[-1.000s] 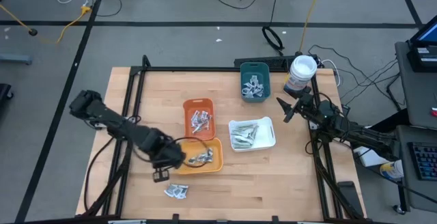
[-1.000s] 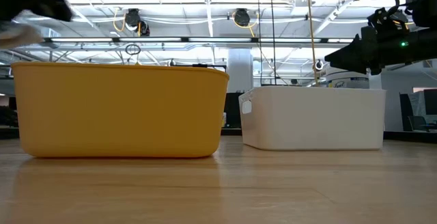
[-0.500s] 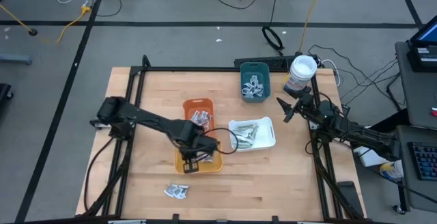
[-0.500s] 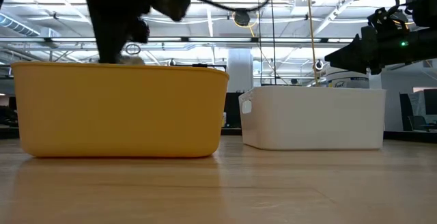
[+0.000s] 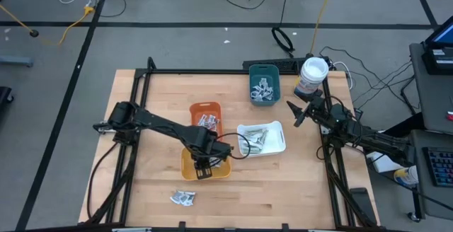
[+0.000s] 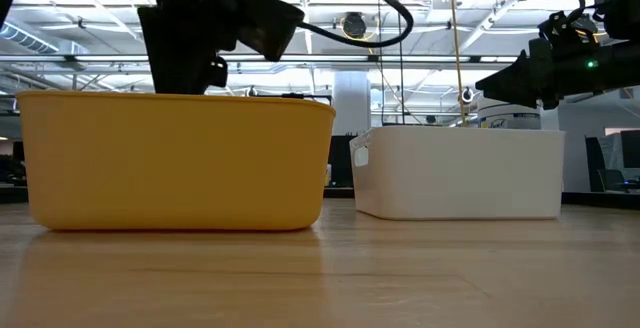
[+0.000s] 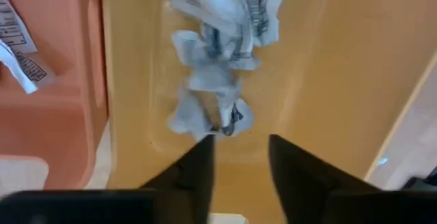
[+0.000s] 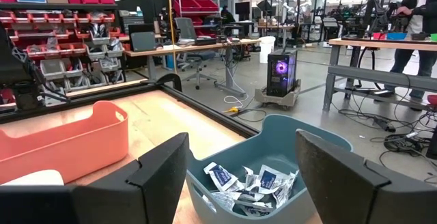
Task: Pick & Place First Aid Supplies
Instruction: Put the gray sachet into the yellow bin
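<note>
Left gripper (image 5: pixel 203 167) has swung from just left of the yellow tray (image 5: pixel 185 167) to over it. Its jaws are partly open and hold nothing. Packets (image 7: pixel 217 60) lie just ahead, inside the tray. Right gripper (image 5: pixel 292 116) waits, open wide.

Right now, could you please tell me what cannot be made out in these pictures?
- Yellow tray contents: in the low view its wall hides them.
- Left hand: in the low view the yellow tray's wall covers its fingertips.
- Loose packets on the table: too small in the high view to read.
- White tray contents: low view, hidden by its wall.
</note>
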{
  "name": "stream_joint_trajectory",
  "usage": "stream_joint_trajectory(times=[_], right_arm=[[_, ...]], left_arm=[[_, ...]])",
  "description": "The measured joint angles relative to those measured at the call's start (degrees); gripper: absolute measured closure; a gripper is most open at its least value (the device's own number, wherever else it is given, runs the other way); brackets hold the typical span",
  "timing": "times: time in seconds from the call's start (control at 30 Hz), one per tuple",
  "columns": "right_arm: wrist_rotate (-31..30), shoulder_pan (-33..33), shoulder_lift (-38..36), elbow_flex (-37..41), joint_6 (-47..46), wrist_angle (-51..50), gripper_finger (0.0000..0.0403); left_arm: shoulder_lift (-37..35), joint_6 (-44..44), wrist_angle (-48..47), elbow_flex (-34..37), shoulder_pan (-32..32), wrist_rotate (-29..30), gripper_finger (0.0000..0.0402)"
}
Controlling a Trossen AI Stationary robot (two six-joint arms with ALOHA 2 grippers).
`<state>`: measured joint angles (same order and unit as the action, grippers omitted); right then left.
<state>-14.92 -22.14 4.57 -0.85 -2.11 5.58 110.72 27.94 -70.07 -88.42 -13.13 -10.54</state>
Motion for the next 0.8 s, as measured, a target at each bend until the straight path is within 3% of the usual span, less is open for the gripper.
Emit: stream_joint_trajectory(times=[0.17,0.33,0.5,0.8], right_arm=[[0.0,0.01,0.01,-0.01,-0.01,0.0,0.014],[0.01,0.0,0.01,-0.01,0.0,0.0,0.014],[0.0,0.01,0.01,-0.01,0.0,0.0,0.014],[0.0,0.01,0.01,0.0,-0.02,0.0,0.014]], left_arm=[[-1.65,-1.58,-0.28,0.0,-0.51,-2.65,0.0179],[-4.45,1.11,-0.63,0.0,-3.84,-2.72,0.013],[-5.99,3.69,-0.63,-0.01,-10.32,0.25,0.0116],[-5.9,8.15,-0.01,-0.02,-22.85,0.17,0.0135]])
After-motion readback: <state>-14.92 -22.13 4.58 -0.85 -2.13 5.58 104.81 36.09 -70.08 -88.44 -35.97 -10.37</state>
